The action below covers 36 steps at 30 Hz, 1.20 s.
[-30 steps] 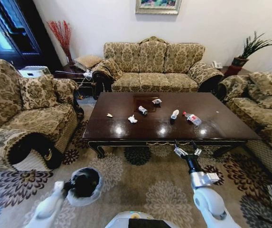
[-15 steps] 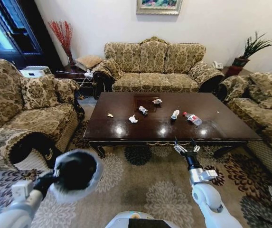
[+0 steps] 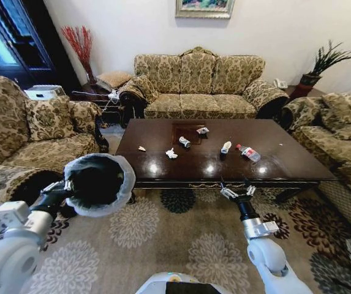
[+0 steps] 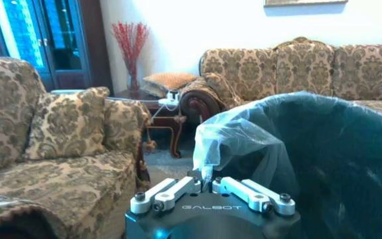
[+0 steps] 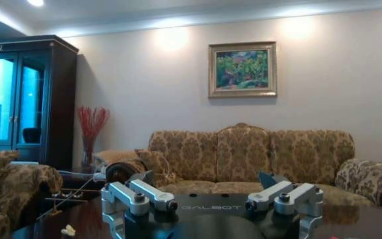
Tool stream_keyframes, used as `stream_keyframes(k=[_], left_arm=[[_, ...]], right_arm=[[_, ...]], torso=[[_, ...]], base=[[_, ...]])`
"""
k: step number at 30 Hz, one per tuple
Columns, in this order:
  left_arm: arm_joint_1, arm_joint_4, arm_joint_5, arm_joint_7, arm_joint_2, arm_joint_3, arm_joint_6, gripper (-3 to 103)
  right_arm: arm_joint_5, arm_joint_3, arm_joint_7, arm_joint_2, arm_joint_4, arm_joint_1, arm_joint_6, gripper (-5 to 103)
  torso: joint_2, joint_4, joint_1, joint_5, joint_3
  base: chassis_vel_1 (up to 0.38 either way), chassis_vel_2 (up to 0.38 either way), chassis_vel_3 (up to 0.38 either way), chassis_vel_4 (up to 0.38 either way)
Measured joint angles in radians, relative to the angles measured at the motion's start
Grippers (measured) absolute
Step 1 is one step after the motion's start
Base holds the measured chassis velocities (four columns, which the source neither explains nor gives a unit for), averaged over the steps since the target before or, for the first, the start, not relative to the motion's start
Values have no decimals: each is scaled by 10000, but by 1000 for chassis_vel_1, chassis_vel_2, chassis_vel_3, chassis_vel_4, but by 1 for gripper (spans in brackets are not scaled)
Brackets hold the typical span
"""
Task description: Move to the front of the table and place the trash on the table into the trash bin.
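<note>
Trash spread over the middle of the desk (image 3: 273,160): clear bottle (image 3: 248,153) with red cap toward the right, white cup (image 3: 225,147) beside it, a crumpled paper scrap (image 3: 171,154) nearer the front edge, small wrappers (image 3: 184,142) by the inlaid square, one tiny scrap (image 3: 141,149) off to the left. All untouched, so no pickup begun.

Trash bin (image 3: 100,184) carried off the floor at the left, lined with a whitish bag, gripped at the rim by the left gripper (image 4: 211,191), jaws pinching bag and rim together. Right gripper (image 3: 237,193) held forward just short of the desk's front edge, jaws spread and empty.

Step in hand, by judgement: arrival at the front of the desk with bin ready. Next move calls for a reach over the front edge to the nearest piece, probably the cup or bottle, with the bin brought within dropping range.

Around: sofa (image 3: 200,86) behind, armchairs either side, patterned carpet (image 3: 181,239) below. Nothing between gripper and trash; the small scraps perhaps too flat for an easy pinch.
</note>
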Motion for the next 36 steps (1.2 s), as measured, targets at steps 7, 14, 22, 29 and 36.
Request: stream_keyframes(k=[7,14,22,29,36], left_arm=[[-163,-32,-312,-83,223,353,-11,3],[-246,209,-325,-91,544,508,-47,3],[-355,343,-552,-87,974,193,-138,3],[-364,367,-693,-59,1312,-211,-237,3],[-305,365,-700,-34,1361,-293,-310,3]], right_arm=[[13,103,-3,-68,112,-20,-45,100],[-70,30,42,142,80,42,-53,100],[-19,-19,48,204,13,277,83,100],[-2,-91,-36,259,-68,429,95,100],[-8,-150,-55,291,-164,497,83,100]], torso=[[1,0,-2,3,-1],[1,0,-3,-1,-1],[-3,-1,15,0,5],[-2,-1,-4,7,-2],[6,1,-11,0,-4]], base=[[-50,60,62,-48],[-184,186,159,-173],[-238,253,229,-235],[-58,35,18,-14],[115,28,-100,-31]])
